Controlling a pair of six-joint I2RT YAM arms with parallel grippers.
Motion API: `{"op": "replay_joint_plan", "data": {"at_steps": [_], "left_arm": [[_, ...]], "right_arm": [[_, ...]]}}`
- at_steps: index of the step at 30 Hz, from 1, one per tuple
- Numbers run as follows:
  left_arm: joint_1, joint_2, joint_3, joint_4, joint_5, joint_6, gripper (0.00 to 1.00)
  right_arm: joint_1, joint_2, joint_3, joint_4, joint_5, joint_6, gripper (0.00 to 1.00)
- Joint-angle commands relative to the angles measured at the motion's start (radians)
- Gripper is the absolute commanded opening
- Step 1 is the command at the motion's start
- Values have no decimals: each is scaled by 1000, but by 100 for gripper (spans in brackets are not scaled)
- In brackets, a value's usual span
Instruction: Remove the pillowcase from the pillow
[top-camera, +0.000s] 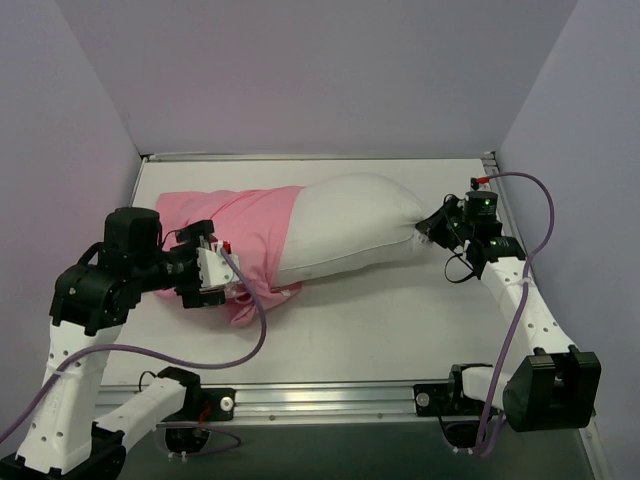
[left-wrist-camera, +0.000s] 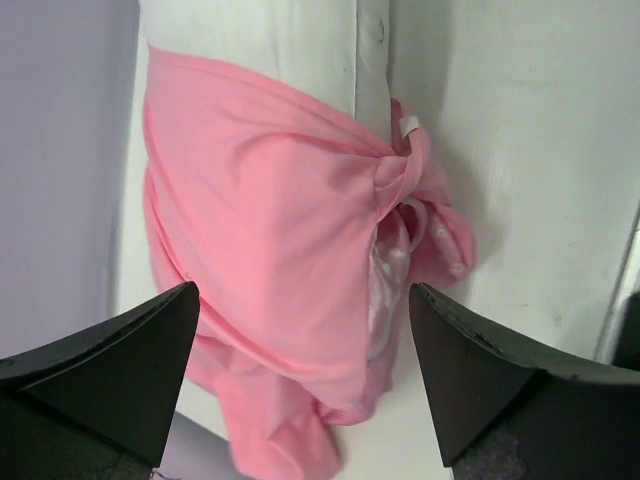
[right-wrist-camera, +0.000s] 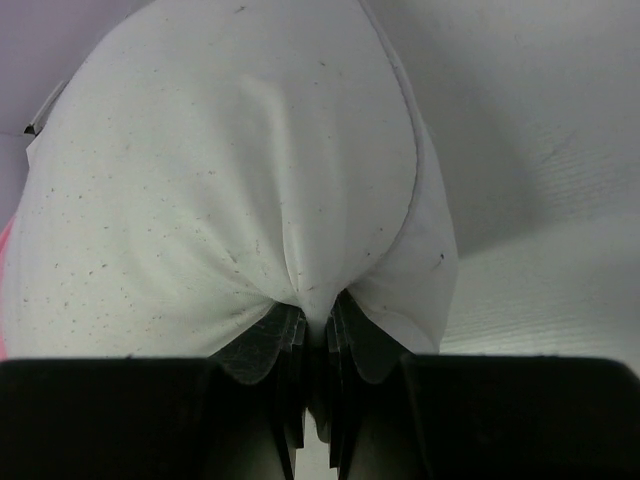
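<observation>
The pink pillowcase (top-camera: 240, 225) lies bunched over the left end of the white pillow (top-camera: 355, 225), whose right half is bare. My left gripper (top-camera: 213, 272) hovers at the pillowcase's near left end. In the left wrist view the left gripper (left-wrist-camera: 303, 295) is open, the wrinkled pillowcase (left-wrist-camera: 270, 230) lying loose between and beyond its fingers, with a strip of pillow (left-wrist-camera: 270, 40) showing past it. My right gripper (top-camera: 440, 228) is shut on the pillow's right corner. In the right wrist view the pillow (right-wrist-camera: 220, 170) puckers into the right gripper (right-wrist-camera: 316, 312).
The white table (top-camera: 400, 320) is walled by pale panels at the back and on both sides. A metal rail (top-camera: 330, 398) runs along the near edge between the arm bases. A purple cable (top-camera: 250, 340) loops from the left wrist over the table.
</observation>
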Motion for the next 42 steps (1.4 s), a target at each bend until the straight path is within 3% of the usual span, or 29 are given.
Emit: {"op": "replay_joint_plan", "data": {"at_steps": [1, 3, 5, 6, 10, 16, 20, 25, 32, 33, 34, 35, 36, 37, 38, 39, 42], "left_arm": [[11, 40, 17, -102, -7, -488, 94], [98, 106, -3, -55, -148, -588, 94], [213, 141, -34, 3, -149, -691, 94], [326, 164, -45, 19, -135, -711, 94], [524, 215, -95, 96, -125, -804, 94], [738, 362, -164, 128, -2, -727, 94], [754, 420, -241, 267, -164, -703, 94], [686, 536, -206, 320, -108, -754, 94], [616, 745, -201, 395, -181, -806, 94], [611, 758, -209, 404, -187, -797, 99], [611, 766, -216, 407, -183, -789, 83], [611, 775, -224, 412, -181, -785, 65], [611, 776, -233, 419, -180, -780, 36], [611, 773, -236, 421, -171, -776, 14], [611, 764, -238, 424, -163, -779, 2], [612, 754, -244, 433, -155, -777, 2], [608, 691, -246, 441, -89, -777, 2]], "right_arm": [[-7, -35, 15, 64, 41, -17, 0], [-8, -38, 16, 64, 53, -15, 0], [-15, -40, 15, 56, 67, -21, 0], [-19, -41, 5, 54, 84, -24, 0], [-62, -66, -48, 60, 102, -35, 0], [-111, -83, -111, 82, 73, -56, 0], [-125, -72, -130, 106, 46, -64, 0], [-127, -52, -131, 108, 33, -75, 0], [-131, -64, -122, 62, 62, -95, 0], [-133, -65, -105, 48, 82, -101, 0], [-133, -60, -93, 12, 91, -110, 1], [-134, -55, -79, -10, 99, -133, 11], [-133, -51, -52, -51, 117, -144, 39], [-133, -46, -36, -71, 127, -153, 50], [-133, -46, -16, -91, 140, -164, 59], [-131, -46, 22, -126, 166, -184, 69], [-116, -57, 120, -175, 209, -217, 80]]}}
